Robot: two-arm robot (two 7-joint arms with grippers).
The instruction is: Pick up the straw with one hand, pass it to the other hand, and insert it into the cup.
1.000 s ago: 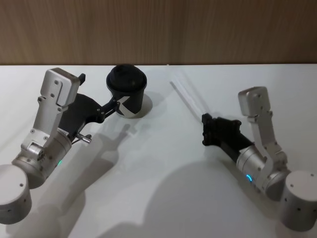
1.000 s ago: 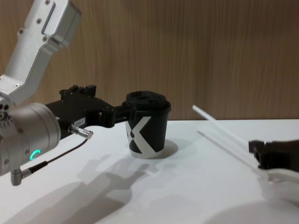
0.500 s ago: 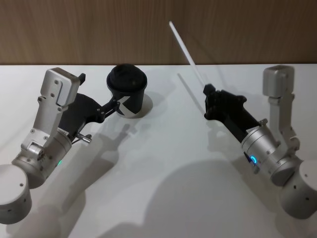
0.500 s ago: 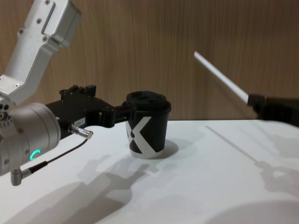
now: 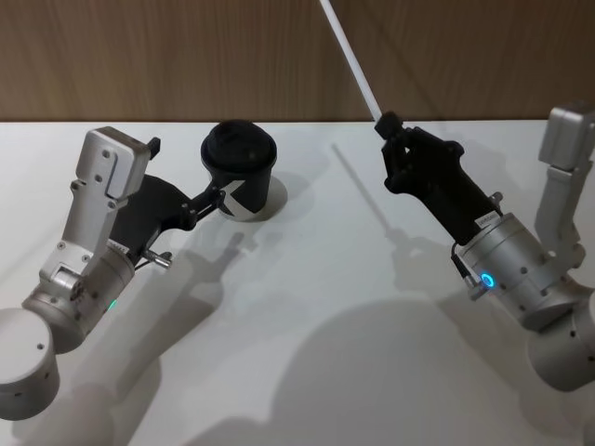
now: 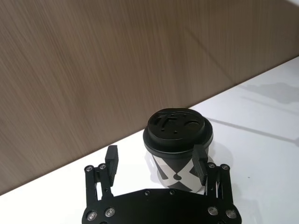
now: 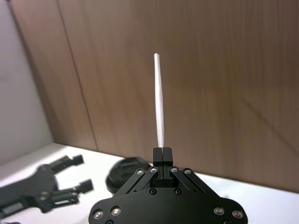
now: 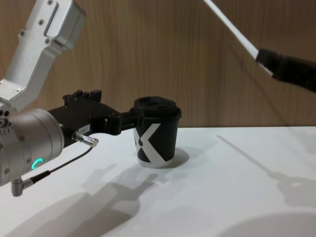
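The black cup (image 5: pixel 238 156) with its white X mark and black lid stands upright at the back left of the white table (image 5: pixel 297 316). My left gripper (image 5: pixel 219 198) is open, with one finger just in front of the cup (image 6: pixel 177 133); the other stands apart from the cup's wall. High above the table on the right, my right gripper (image 5: pixel 387 123) is shut on the lower end of the white straw (image 5: pixel 351 61). The straw (image 8: pixel 231 25) slants up and to the left, well above the cup (image 8: pixel 155 136). From the right gripper (image 7: pixel 162 151), the straw (image 7: pixel 160 102) rises straight out.
A wooden wall (image 5: pixel 465 56) closes the table's far edge. A thin cable with a metal plug (image 8: pixel 84 139) hangs from the left arm's wrist. Between the two arms lies bare white table.
My right gripper has lifted the straw off the table, carrying it upward with its free end tilting higher. The left gripper and the cup have stayed put.
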